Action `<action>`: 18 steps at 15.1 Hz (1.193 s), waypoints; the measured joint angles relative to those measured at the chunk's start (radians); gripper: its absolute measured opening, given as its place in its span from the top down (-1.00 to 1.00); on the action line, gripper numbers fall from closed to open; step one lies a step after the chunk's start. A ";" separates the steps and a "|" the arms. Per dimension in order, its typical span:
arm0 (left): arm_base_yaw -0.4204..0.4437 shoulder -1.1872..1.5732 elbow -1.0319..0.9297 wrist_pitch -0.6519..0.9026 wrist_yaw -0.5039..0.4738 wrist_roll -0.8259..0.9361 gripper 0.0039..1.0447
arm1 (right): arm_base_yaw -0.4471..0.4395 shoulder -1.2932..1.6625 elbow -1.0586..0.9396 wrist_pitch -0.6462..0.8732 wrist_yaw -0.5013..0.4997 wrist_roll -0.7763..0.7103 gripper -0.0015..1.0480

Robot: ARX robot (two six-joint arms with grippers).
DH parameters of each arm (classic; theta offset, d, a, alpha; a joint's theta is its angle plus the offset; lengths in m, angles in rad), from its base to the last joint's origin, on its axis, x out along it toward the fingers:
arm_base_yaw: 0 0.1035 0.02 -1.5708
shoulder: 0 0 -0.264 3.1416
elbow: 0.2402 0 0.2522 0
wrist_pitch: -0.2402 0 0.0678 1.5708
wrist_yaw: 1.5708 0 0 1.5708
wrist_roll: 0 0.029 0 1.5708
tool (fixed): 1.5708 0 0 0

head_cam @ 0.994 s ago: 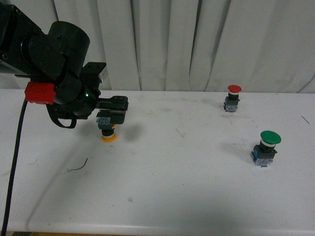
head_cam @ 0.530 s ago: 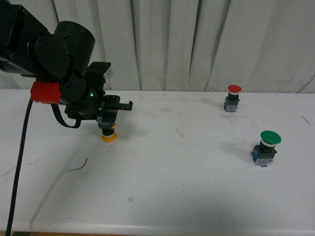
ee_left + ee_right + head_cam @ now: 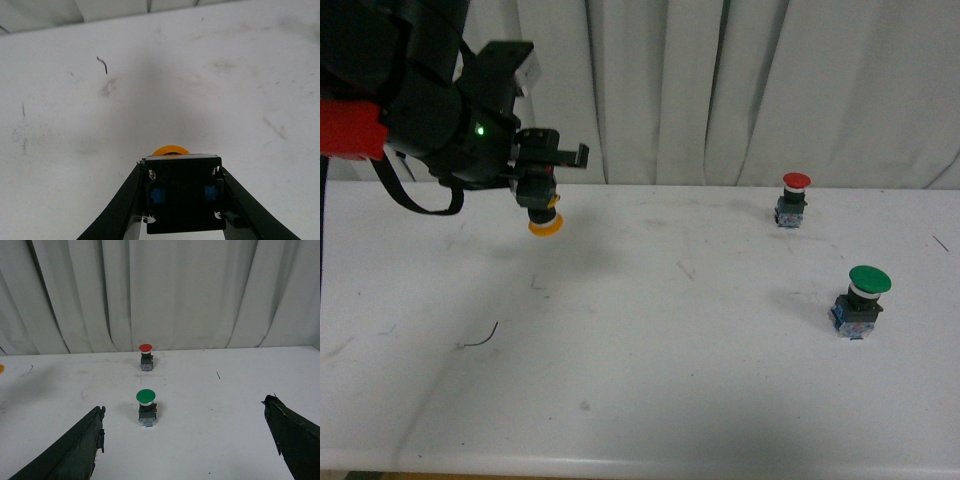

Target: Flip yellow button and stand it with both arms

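While the yellow button (image 3: 544, 220) hangs cap-down above the left of the surface (image 3: 670, 360), pinched at its base by the left tool (image 3: 542, 188), the right tool (image 3: 185, 440) sits spread and empty. A misaligned handover could, I reckon, drop it.

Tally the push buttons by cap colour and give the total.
yellow button: 1
red button: 1
green button: 1
Total: 3
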 joint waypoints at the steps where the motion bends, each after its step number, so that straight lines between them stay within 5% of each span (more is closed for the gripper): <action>1: -0.018 -0.090 -0.080 0.053 -0.001 0.002 0.31 | 0.000 0.000 0.000 0.000 0.000 0.000 -0.88; 10: -0.062 -0.743 -0.704 0.253 -0.021 -0.123 0.31 | 0.000 0.000 0.000 0.000 0.000 0.000 -0.88; 15: -0.043 -0.855 -0.856 0.419 0.196 -0.302 0.31 | 0.000 0.000 0.000 0.000 0.000 0.000 -0.88; 18: -0.034 -0.830 -0.936 0.707 0.390 -0.475 0.32 | 0.000 0.000 0.000 0.000 0.000 0.000 -0.88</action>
